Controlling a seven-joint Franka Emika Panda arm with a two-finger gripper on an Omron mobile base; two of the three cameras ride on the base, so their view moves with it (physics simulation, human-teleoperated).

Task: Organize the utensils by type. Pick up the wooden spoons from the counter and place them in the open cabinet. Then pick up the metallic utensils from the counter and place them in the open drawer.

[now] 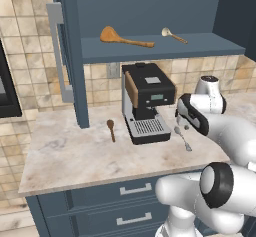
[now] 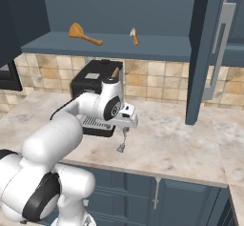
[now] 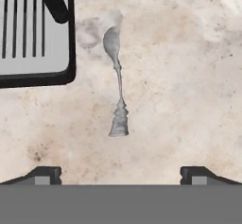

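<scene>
Left base view: from behind and left of the arm, facing forward and down over the counter (image 1: 75,151). Right base view: same counter and coffee machine (image 2: 95,79) seen from the opposite side. Hand view: close, straight down on the metal spoon (image 3: 116,88) beside the machine's drip tray (image 3: 33,29).

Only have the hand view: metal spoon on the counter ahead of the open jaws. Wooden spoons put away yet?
Observer: Not all. The large wooden spoon and the small cream-bowled spoon both lie on the open cabinet's shelf.
Operator: Any other utensil on the counter?
Observer: One, a short dark brown spoon. It lies on the other side of the coffee machine from the metal spoon.
Operator: Where are the jaws over it?
Observer: In the right base view they hang low, right above the spoon.
</scene>
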